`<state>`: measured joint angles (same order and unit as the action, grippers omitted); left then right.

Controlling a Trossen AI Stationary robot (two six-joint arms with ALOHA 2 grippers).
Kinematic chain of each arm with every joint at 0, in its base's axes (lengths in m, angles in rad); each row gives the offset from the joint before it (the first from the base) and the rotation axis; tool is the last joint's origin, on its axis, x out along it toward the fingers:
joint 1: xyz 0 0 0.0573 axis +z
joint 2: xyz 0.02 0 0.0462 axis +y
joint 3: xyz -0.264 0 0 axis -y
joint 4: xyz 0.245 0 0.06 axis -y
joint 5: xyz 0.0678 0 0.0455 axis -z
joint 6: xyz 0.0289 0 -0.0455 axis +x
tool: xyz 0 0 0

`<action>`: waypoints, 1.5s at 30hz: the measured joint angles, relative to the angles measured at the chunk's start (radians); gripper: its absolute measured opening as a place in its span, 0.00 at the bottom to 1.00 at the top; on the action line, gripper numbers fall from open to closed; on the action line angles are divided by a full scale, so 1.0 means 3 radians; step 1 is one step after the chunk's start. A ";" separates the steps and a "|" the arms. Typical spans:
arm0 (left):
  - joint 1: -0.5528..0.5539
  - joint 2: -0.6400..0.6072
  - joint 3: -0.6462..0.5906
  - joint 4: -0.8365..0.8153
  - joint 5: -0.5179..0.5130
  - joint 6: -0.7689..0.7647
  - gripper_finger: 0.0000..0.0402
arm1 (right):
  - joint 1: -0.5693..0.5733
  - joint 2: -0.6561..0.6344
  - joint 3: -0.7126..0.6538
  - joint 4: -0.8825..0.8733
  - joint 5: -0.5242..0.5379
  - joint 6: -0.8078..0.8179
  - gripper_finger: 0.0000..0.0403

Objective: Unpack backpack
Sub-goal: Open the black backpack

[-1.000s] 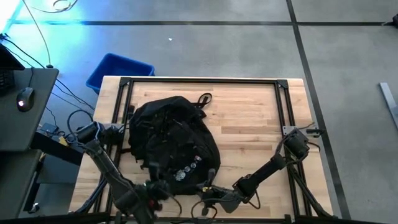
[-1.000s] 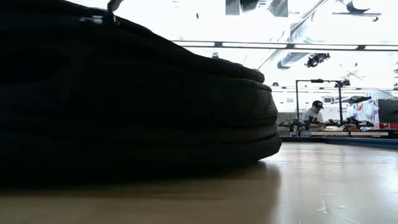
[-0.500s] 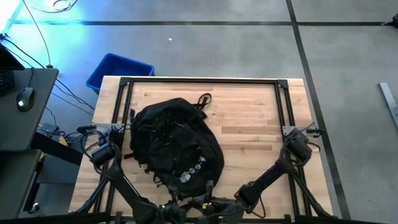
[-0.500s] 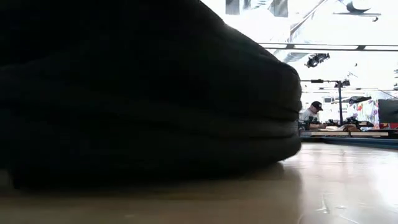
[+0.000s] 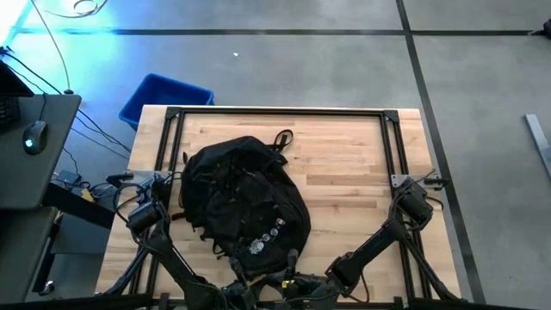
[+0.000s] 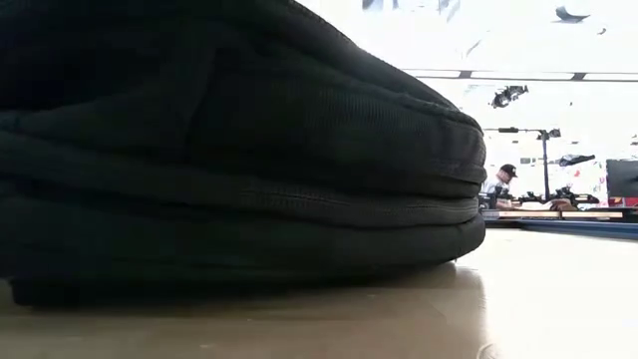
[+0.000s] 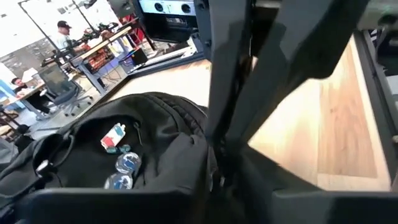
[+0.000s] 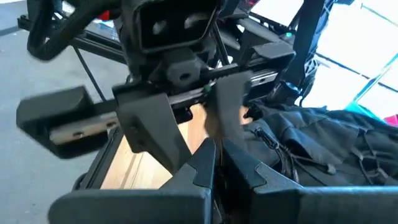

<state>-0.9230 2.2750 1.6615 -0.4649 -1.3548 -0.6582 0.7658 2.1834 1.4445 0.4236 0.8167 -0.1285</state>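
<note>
The black backpack lies flat on the left half of the wooden table, with a row of coloured pins toward its near end. It fills most of the low view. Both grippers are at its near edge, side by side. My left gripper comes in from the near left and my right gripper from the near right. In the right wrist view my right gripper is shut, and the left gripper's fingers converge just beyond it. The left wrist view shows the pins and the right arm's fingers. My left gripper is still slightly open and closing at the backpack's near edge, coming in almost level from the table's near side. Its own fingers hide which part is between them. The backpack rests on the table. My right gripper is shut on the same near edge, close beside the left gripper, also nearly level. I cannot tell which small part of it is in the pinch.
A black metal frame runs around the tabletop. Bare wood lies to the right of the backpack. A blue bin stands on the floor past the far left corner. A desk with a mouse is at the left. People sit far behind.
My left gripper has come down and gone toward the table's near edge, tipping from pointing down to nearly level, and now sits at the backpack's near edge beside the right gripper. The backpack's near end has bulged higher and shifted slightly to the right in the low view.
</note>
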 joint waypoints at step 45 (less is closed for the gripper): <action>-0.0399 0.0054 -0.0001 -0.3654 0.0692 -0.4079 0.00 | 0.0150 -0.0163 0.0238 -0.2690 0.0248 0.1125 0.02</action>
<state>-1.0425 2.2911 1.6612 -1.5612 -1.1471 -1.8820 0.8107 2.1344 1.5158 -0.3833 0.8912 0.2090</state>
